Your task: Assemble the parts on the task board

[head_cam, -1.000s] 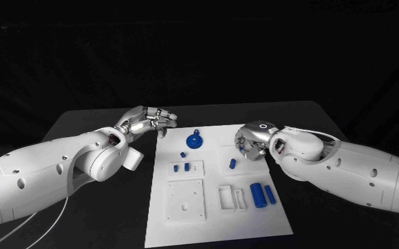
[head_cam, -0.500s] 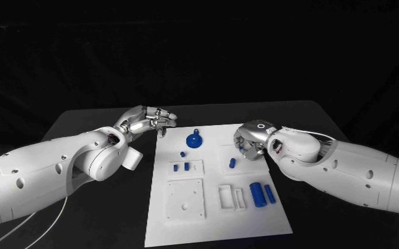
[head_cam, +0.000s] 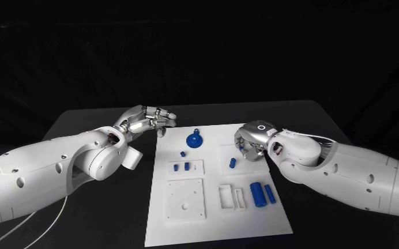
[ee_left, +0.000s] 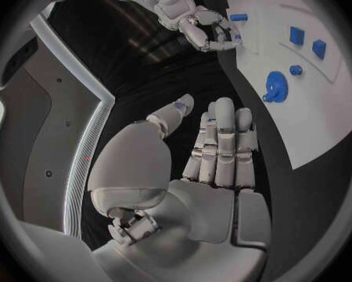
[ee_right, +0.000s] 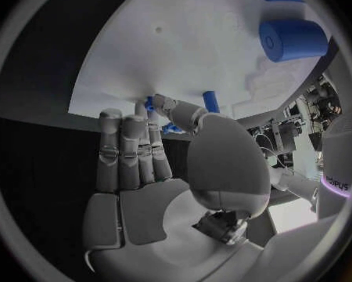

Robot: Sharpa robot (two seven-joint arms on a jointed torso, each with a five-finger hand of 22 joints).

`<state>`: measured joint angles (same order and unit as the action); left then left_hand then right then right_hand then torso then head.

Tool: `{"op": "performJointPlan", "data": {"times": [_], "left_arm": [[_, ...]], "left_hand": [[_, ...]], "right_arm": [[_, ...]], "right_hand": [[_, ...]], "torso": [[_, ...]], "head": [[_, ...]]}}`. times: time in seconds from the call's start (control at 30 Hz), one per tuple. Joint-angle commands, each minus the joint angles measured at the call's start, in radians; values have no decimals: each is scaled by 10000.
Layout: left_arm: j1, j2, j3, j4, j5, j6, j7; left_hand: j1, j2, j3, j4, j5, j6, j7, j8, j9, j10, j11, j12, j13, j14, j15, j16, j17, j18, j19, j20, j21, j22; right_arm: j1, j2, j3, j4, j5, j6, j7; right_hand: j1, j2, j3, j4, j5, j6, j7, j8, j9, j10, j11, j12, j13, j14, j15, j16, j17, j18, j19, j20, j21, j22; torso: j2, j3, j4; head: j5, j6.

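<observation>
The white task board lies in the middle of the table. On it are a blue gear, a small peg, two small blue blocks, a short blue pin and two blue cylinders. My right hand hovers over the board's right edge just beyond the pin. A small blue part sits pinched between its thumb and fingertips. My left hand floats off the board's far left corner, fingers straight and apart from the thumb, holding nothing.
A square recessed plate and a narrow slotted holder sit in the board's near half. Black table surrounds the board on all sides, and both forearms flank it.
The right forearm has stayed where it was. The hands and the parts on the board keep their places.
</observation>
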<state>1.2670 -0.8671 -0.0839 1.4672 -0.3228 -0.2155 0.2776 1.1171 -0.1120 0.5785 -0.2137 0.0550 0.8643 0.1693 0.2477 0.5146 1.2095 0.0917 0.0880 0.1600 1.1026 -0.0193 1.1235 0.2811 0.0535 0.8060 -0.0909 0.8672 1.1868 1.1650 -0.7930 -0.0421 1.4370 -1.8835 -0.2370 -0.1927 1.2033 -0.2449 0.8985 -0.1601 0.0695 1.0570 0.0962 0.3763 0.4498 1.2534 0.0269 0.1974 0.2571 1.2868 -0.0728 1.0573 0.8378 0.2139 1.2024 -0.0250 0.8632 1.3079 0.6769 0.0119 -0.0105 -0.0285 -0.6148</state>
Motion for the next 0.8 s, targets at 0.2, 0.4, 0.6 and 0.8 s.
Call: {"op": "performJointPlan", "data": {"times": [0.2,0.4,0.6,0.8], "left_arm": [[9,-3,8,-29,71,72,79],[9,-10,8,-15,71,63,79],[9,-19,7,-28,71,55,77],[9,6,7,-131,71,7,80]], "left_hand": [[-66,49,-16,-25,22,-73,25,72,-13,13,10,37,-9,67,3,-72,-8,66,72,-248,-71,-12],[-67,52,-16,-29,23,-73,24,73,-14,13,10,37,-9,69,3,-75,-7,65,74,-248,-73,-11],[-67,54,-17,-36,25,-74,24,75,-15,12,10,37,-9,73,3,-78,-5,64,76,-248,-76,-11],[-67,54,-18,-43,25,-76,24,77,-16,11,10,37,-10,77,3,-82,-4,64,78,-248,-80,-11]], "right_arm": [[-40,-47,74,181,-216,-534,35],[-37,-193,231,460,-145,-568,32],[-25,-444,396,884,-47,-531,25],[-20,-547,461,1370,179,-734,85]], "right_hand": [[42,-181,180,49,-102,124,-3,62,18,800,17,-8,81,33,-94,19,44,479,105,-14,80,195],[46,-206,208,71,-108,139,-8,62,20,816,12,-15,101,41,-98,21,57,479,118,-22,91,193],[47,-236,236,98,-109,157,-13,62,22,831,8,-24,121,48,-102,22,72,479,131,-30,103,192],[48,-249,251,116,-114,163,-15,59,23,837,6,-32,133,50,-104,22,80,479,135,-34,108,191]], "torso": [[-1,-5,-3],[-5,-13,1],[-7,-20,-8],[-14,-10,-16]], "head": [[5,27],[12,35],[27,41],[82,59]]}}
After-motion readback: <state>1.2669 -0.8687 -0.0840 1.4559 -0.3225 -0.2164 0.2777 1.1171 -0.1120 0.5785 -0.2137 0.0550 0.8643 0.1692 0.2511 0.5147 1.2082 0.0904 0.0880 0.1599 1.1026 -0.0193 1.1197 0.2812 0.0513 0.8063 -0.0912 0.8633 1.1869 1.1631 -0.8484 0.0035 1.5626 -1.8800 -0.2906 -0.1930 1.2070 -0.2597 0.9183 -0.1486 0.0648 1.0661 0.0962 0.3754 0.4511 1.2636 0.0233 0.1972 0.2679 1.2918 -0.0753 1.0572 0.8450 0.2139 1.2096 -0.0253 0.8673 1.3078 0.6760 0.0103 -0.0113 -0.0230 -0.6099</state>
